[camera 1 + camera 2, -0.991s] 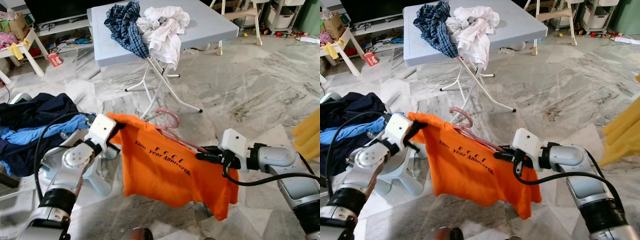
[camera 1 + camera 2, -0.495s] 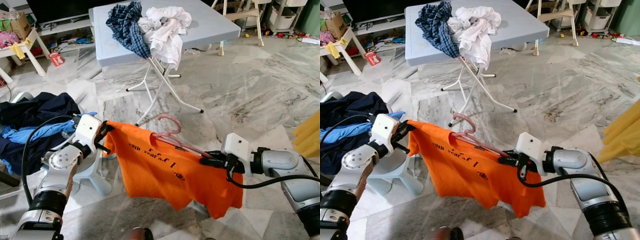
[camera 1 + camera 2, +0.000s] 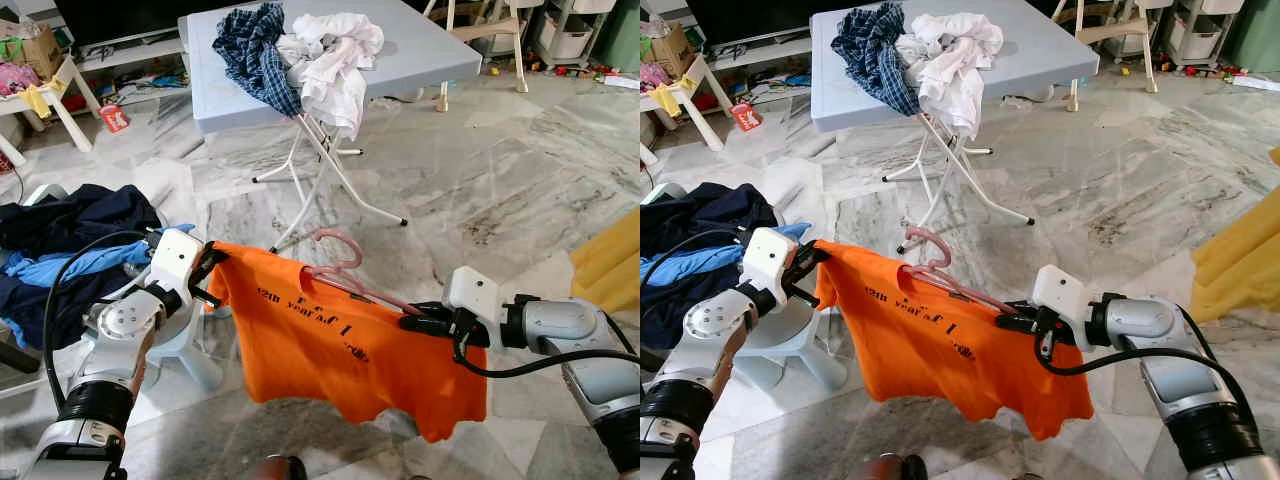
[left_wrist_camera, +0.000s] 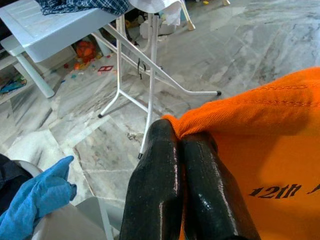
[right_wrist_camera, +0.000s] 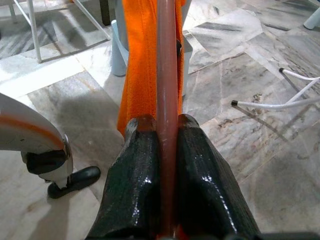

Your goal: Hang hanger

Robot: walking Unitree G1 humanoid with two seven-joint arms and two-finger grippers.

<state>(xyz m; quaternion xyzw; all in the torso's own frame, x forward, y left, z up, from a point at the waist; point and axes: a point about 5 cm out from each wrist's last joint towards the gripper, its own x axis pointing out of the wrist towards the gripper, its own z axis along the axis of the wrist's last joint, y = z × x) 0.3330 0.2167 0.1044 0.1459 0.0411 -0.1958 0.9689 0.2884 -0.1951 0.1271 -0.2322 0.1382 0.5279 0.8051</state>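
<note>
hanger [image 3: 345, 262], pink, is sitting only partly inside the orange shirt [image 3: 340, 350], hook poking up through the collar, held in the air above the marble floor [image 3: 480, 170]. right gripper [image 5: 162, 145] is clamping the hanger's arm between closed fingers. left gripper [image 4: 180, 145] is pinching the shirt's shoulder seam, fingers closed. folding table [image 3: 420, 50] with clothes is standing behind.

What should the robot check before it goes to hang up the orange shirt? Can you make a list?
1. Left gripper shut on the orange shirt: ok.
2. Right gripper shut on the pink hanger: ok.
3. Hanger hook sticking out of the collar: ok.
4. Shirt hem off the floor: ok.
5. Hanger seated in both shoulders: no.
6. A rail to hang it on: cannot tell.
</note>
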